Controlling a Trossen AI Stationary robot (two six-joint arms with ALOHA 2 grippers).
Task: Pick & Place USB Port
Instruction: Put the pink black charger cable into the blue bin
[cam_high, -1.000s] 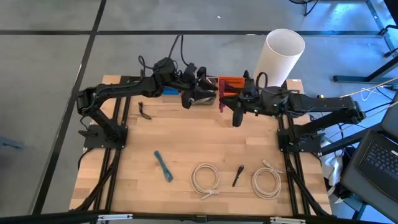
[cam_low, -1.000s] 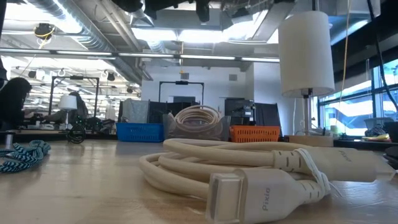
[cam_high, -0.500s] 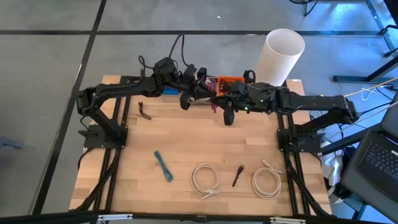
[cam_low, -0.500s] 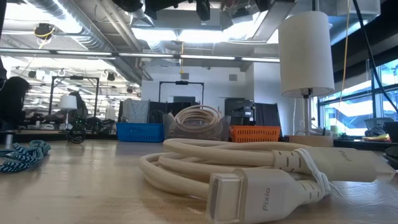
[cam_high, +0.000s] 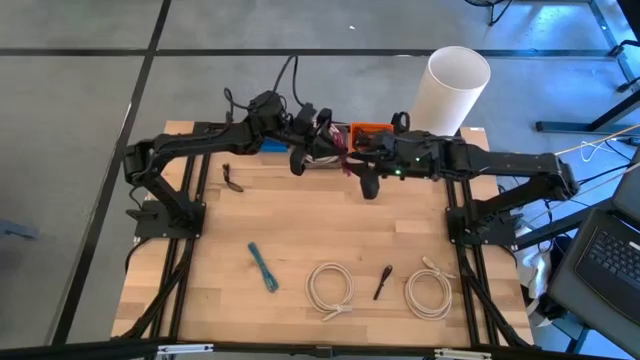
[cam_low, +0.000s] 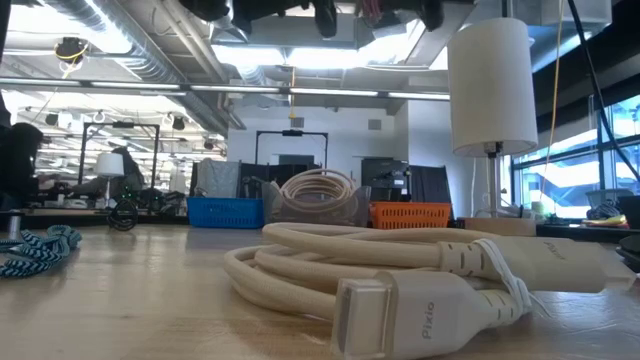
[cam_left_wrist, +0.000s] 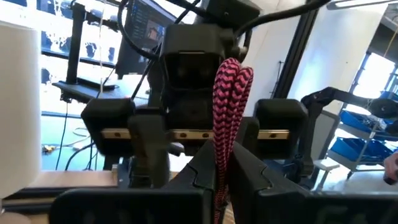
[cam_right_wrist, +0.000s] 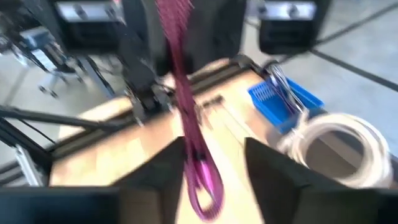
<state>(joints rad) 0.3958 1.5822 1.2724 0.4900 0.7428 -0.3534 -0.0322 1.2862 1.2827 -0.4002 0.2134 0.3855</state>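
A red-and-black braided USB cable, folded into a bundle, is held in the air above the table's far middle, between my two grippers. My left gripper reaches in from the table's left and is shut on it. My right gripper faces it from the right, fingers open. The cable's folded end lies between those fingers. In the high view the cable is a short red streak between my left gripper and my right gripper. My left gripper pinches the folded cable between its two fingers, several strands together. The fingers come about level from the table's left. The bundle runs on from them to its looped end by the other gripper, clear of the table. My right gripper has its fingers on either side of the loop; whether they touch it, I cannot tell.
Below the grippers at the far edge stand a blue bin, a clear bin of white cable and an orange bin. A white cylinder stands far right. Near the front lie a teal cable, two white coils and a black cable.
My right gripper has swung toward the table's left and slightly down, carrying the red cable up to my left gripper. The cable now spans the two grippers. My left arm has kept still.
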